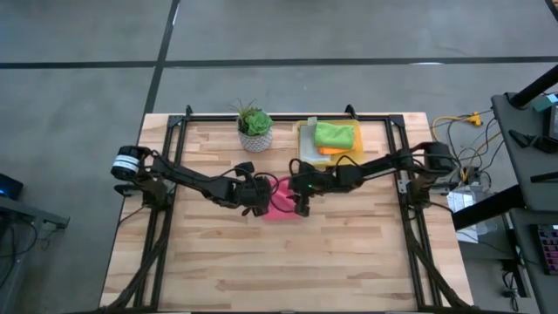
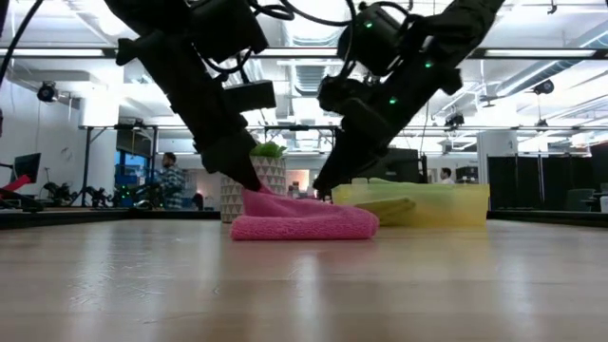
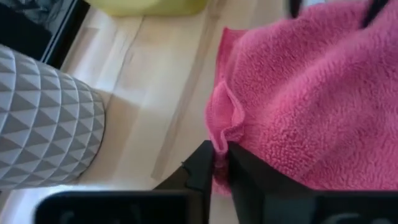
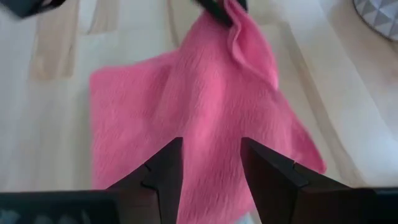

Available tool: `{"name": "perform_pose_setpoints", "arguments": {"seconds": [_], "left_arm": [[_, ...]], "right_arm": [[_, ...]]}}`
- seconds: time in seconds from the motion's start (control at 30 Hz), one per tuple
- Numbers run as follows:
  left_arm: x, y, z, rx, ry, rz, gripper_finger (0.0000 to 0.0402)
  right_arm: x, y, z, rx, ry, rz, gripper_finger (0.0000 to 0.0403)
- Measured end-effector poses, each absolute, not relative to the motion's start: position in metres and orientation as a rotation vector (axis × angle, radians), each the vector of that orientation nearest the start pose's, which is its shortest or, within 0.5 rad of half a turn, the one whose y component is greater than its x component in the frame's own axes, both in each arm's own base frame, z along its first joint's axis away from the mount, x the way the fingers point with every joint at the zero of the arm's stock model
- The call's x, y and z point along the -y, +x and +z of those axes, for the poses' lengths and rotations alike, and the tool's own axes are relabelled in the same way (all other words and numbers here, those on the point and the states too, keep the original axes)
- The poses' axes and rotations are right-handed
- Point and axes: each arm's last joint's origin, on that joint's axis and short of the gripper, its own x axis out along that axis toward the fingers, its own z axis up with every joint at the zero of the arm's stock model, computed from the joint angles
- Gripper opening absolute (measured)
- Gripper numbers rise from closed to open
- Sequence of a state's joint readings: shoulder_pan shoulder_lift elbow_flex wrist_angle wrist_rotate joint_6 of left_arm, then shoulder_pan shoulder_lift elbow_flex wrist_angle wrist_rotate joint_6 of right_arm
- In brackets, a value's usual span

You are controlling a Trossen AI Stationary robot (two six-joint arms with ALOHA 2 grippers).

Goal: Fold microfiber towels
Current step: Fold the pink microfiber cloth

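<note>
A hot pink microfiber towel (image 1: 281,206) lies at the table's middle, seen in the low view as a flat bundle (image 2: 304,220). My left gripper (image 3: 221,152) comes in from the table's left and is shut on the towel's left edge. My right gripper (image 4: 211,155) hangs open just above the towel's right part (image 4: 186,106), with nothing between its fingers. A green towel (image 1: 335,133) and an orange towel (image 1: 326,150) lie in the yellow bin (image 1: 304,131) behind. My left gripper pinches a puckered bit of the pink towel's edge (image 3: 219,132) between its two fingers, slanting down from the table's left. That corner (image 4: 245,37) is drawn up a little off the table. The rest of the towel lies on the wood.
A grey-white patterned plant pot (image 1: 255,138) stands behind the left gripper, close to it (image 3: 43,118). The yellow bin stands at the far middle right. Bare wood (image 1: 288,262) stretches over the table's near half. Dark frame rails run along both sides.
</note>
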State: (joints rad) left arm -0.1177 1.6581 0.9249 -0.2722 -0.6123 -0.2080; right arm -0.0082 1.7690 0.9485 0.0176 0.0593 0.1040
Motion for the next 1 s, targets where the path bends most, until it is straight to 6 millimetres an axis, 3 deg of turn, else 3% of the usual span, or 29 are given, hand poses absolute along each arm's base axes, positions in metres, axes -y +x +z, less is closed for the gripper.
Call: {"name": "perform_pose_setpoints", "arguments": {"seconds": [0.33,0.47,0.6,0.83,1.0], "left_arm": [[0.020,0.310,0.182,-0.868,0.162,0.539,0.0157],[0.027,0.310,0.188,-0.858,-0.054,0.353,0.0177],[0.040,0.317,0.181,-0.845,-0.147,0.172,0.0143],[0.049,0.322,0.151,-0.946,-0.280,0.130,0.0012],[0.057,0.320,0.145,-0.991,-0.344,0.109,0.0012]], "right_arm": [[0.025,0.376,0.146,-0.818,0.109,-0.144,0.0155],[0.028,0.382,0.136,-0.858,0.151,-0.139,0.0154],[0.028,0.387,0.126,-0.909,0.176,-0.155,0.0154],[0.030,0.395,0.121,-0.954,0.185,-0.191,0.0155],[0.037,0.392,0.124,-0.960,0.148,-0.282,0.0153]]}}
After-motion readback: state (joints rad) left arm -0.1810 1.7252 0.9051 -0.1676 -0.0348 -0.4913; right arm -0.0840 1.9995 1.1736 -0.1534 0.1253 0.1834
